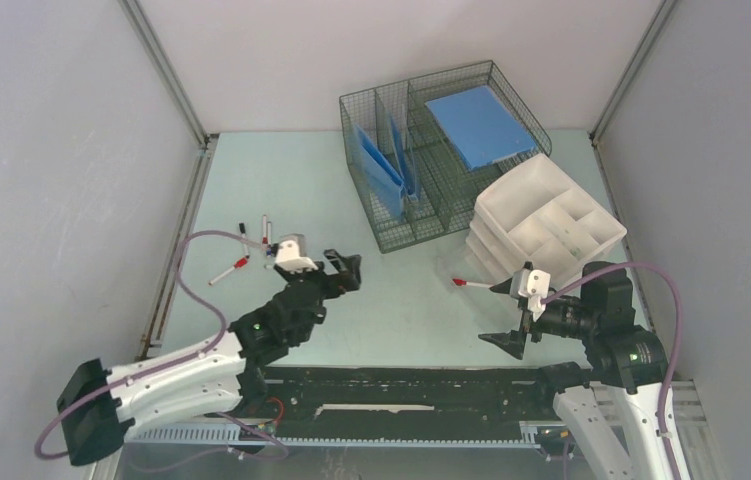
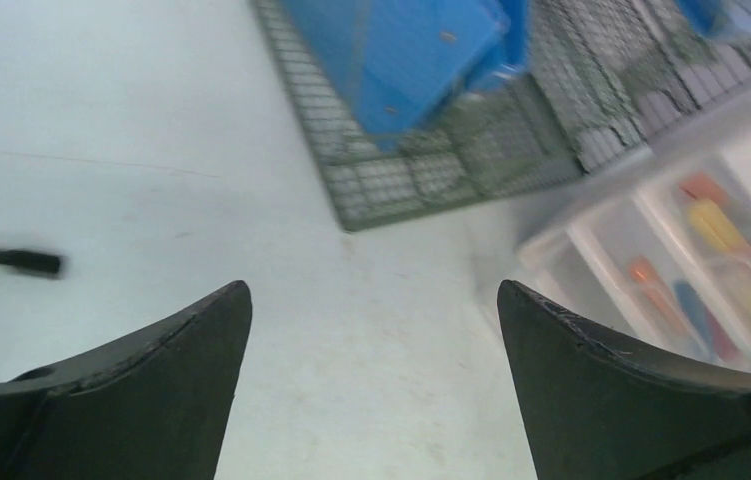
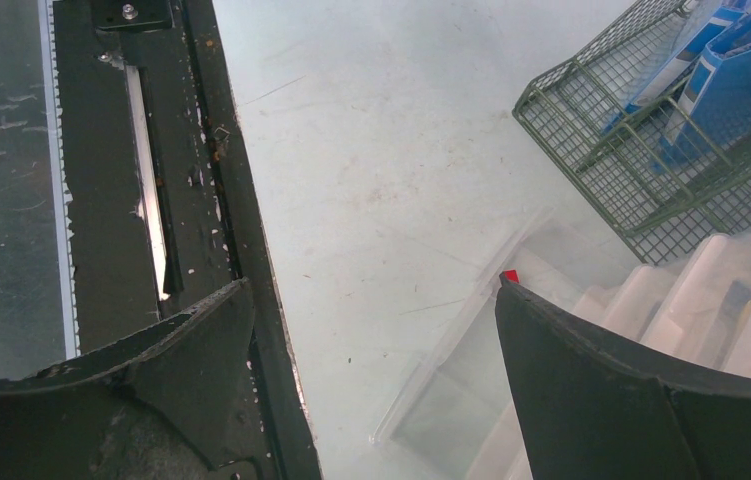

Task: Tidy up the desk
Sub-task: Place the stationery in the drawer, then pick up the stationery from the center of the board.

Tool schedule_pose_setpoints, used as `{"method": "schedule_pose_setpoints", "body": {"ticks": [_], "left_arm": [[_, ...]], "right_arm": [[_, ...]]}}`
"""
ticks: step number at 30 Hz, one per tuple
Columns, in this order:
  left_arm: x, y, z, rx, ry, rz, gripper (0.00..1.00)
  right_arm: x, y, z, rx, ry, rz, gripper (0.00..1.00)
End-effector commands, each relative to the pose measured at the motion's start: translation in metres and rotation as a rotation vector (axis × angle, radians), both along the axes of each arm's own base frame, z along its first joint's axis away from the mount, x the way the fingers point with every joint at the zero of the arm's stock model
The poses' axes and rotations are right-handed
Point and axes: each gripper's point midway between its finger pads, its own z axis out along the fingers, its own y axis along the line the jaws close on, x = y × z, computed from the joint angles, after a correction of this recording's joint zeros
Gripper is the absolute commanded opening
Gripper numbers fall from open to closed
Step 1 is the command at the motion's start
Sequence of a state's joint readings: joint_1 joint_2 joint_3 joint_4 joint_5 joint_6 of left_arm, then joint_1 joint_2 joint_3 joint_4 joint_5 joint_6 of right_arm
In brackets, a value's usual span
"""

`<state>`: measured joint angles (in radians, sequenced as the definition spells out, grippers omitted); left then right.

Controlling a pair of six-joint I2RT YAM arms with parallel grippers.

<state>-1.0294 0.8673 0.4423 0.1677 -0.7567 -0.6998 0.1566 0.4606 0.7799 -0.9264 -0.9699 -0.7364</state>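
The pale mint-green desk [image 1: 391, 310] carries loose pens on its left side: a few dark-tipped ones [image 1: 264, 229] and a red-capped one [image 1: 228, 270]. My left gripper [image 1: 349, 271] hovers just right of them, open and empty. In the left wrist view its fingers [image 2: 181, 380] stand wide over bare desk [image 2: 371, 380], with a black-capped pen [image 2: 21, 262] off to the left. My right gripper [image 1: 503, 315] is open near the white trays, and a red-capped pen [image 1: 469, 285] lies by its far fingertip. Only that pen's red end [image 3: 509, 276] peeks out in the right wrist view, where the right gripper [image 3: 373, 285] holds nothing.
A wire basket [image 1: 451, 215] with blue folders [image 1: 479, 125] stands at the back centre. Stacked white compartment trays [image 1: 511, 200] sit to its right, with a clear plastic tray [image 3: 471, 370] in front. A black rail [image 1: 401, 390] runs along the near edge. Grey walls enclose both sides.
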Motion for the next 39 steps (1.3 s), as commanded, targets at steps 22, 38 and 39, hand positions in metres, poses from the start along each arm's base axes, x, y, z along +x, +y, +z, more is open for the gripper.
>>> {"method": "schedule_pose_setpoints", "body": {"ticks": [22, 38, 39], "left_arm": [[0.033, 0.147, -0.092, -0.054, 0.486, 0.584, 0.84], [0.067, 0.169, -0.119, -0.059, 0.640, 0.673, 0.77], [0.069, 0.169, -0.120, -0.057, 0.649, 0.674, 0.76]], "right_arm": [[0.001, -0.001, 0.000, -0.006, -0.019, 0.003, 0.97], [0.001, -0.001, 0.000, -0.006, -0.021, 0.003, 0.97], [0.001, -0.001, 0.000, -0.005, -0.021, 0.003, 0.97]]}}
